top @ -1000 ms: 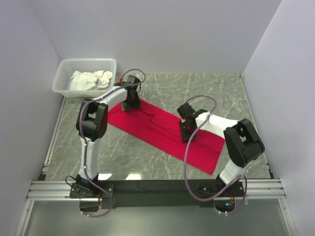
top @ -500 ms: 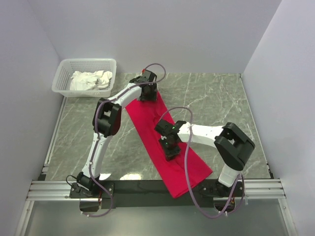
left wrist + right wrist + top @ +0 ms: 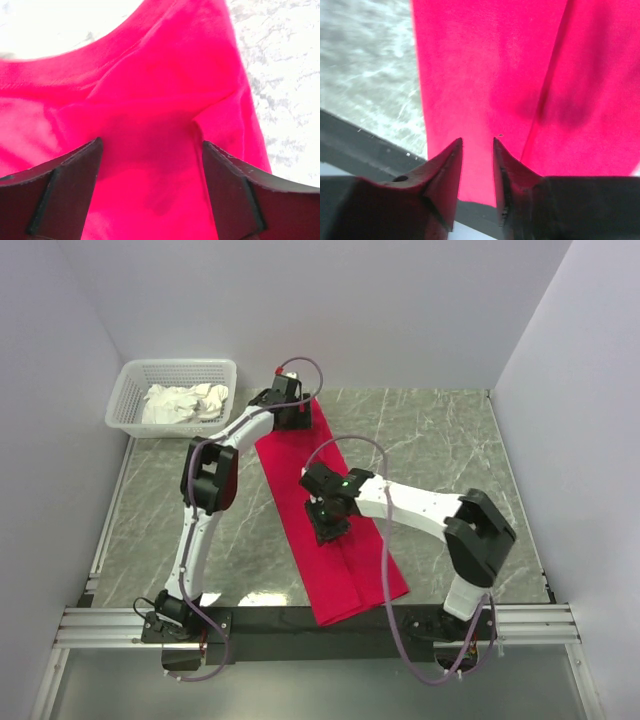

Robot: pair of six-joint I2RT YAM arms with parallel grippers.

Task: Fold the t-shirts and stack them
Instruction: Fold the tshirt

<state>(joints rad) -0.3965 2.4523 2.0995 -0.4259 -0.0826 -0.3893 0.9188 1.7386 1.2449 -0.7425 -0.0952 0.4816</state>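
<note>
Red t-shirt (image 3: pixel 345 565) is laid flat on the marble table (image 3: pixel 440 440) as a long folded strip, running from the near edge toward the far wall and leaning left at its far end. All positions below are given rel. to the shirt.

- Near end: the hem is laid over the dark front rail (image 3: pixel 260 620). A lengthwise fold line is seen on the shirt's right half in the right wrist view (image 3: pixel 485 65).
- Mid-length, left half: right gripper (image 3: pixel 328 530) is held raised over the cloth. Fingers are nearly pressed together w/ a narrow slit left (image 3: pixel 474 142). Whether fabric is pinched cannot be told.
- Far end: left gripper (image 3: pixel 292 420) is held over the collar/sleeve area. Jaws are spread wide w/ nothing between them, and wrinkled cloth is seen beneath (image 3: pixel 151 145); the curved shirt edge (image 3: pixel 165 90) is seen against the table.
- Beyond the far end, to the left: white lattice basket (image 3: pixel 125 405) is set well apart from the shirt, w/ crumpled white cloth (image 3: pixel 180 402) in it.
</note>
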